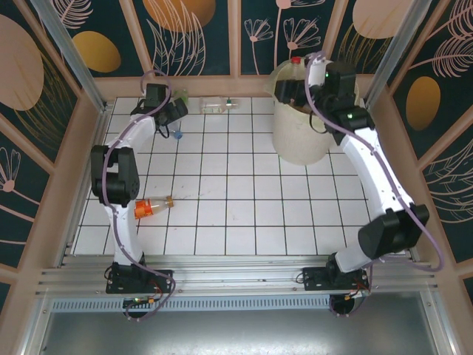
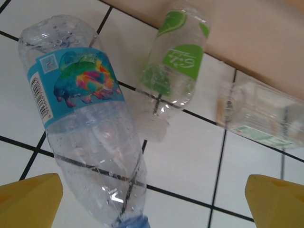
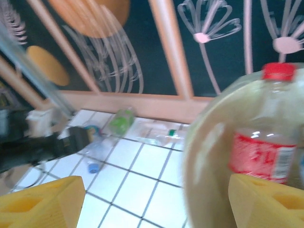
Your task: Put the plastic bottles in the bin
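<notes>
Peering down from the left wrist, you see a blue-labelled bottle (image 2: 80, 118), a green-labelled bottle (image 2: 173, 71) just beside it and a clear bottle (image 2: 261, 116) by the far-left wall. The left gripper (image 2: 152, 204) is spread wide above them, empty. Overhead adds an orange bottle (image 1: 151, 208) lying near left. Far right, the right gripper (image 3: 152, 204), fingers apart and holding nothing, hangs over the bin (image 3: 202, 142), where a red-labelled bottle (image 3: 261, 152) stands upright.

We note: bin (image 1: 299, 137) in far right corner of bench (image 1: 244, 214), upright bottle (image 3: 263, 142) inside it at far side. Three more lie near far left corner: nearest bottle (image 2: 85, 123), middle bottle (image 2: 173, 71) just behind it, third bottle (image 2: 261, 116) along far edge to right. Lone bottle (image 1: 151, 208) lies by left edge, well apart.
</notes>
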Controlling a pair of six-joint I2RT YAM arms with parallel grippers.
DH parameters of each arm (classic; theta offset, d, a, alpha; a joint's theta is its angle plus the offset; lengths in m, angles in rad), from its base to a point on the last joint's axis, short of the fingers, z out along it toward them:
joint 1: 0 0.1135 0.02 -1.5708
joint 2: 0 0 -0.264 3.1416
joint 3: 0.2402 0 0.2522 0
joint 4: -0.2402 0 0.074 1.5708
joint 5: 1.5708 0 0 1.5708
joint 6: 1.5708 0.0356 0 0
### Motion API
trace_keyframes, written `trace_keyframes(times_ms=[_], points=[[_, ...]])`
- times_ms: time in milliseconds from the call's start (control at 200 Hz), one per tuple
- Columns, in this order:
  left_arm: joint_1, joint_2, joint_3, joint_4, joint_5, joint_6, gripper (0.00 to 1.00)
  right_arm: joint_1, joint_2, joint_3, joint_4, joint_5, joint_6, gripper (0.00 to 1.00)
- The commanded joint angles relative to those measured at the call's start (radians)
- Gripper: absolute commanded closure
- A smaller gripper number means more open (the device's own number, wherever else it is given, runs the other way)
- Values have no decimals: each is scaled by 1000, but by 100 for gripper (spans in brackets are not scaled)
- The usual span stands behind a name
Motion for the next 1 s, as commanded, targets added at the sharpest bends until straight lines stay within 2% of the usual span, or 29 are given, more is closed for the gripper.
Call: trace_keyframes(times_ms=[0, 100, 365, 555, 711, 996], points=[[0, 39, 43, -91, -98, -9, 1, 38, -88, -104, 80, -45, 42, 19], [9, 83, 88, -120, -133, -16, 1, 69, -144, -184, 93, -55, 55, 19], [46, 159, 134, -129, -126, -18, 8, 111, -217, -286, 105, -41, 78, 19], [90, 185, 145, -88, -64, 4, 14, 139, -218, -318, 107, -40, 88, 19], [110, 242, 219, -105, -20, 23, 16, 181, -205, -354, 119, -58, 96, 19], [143, 300, 269, -87, 16, 46, 8, 293, -159, -391, 122, -34, 102, 19]])
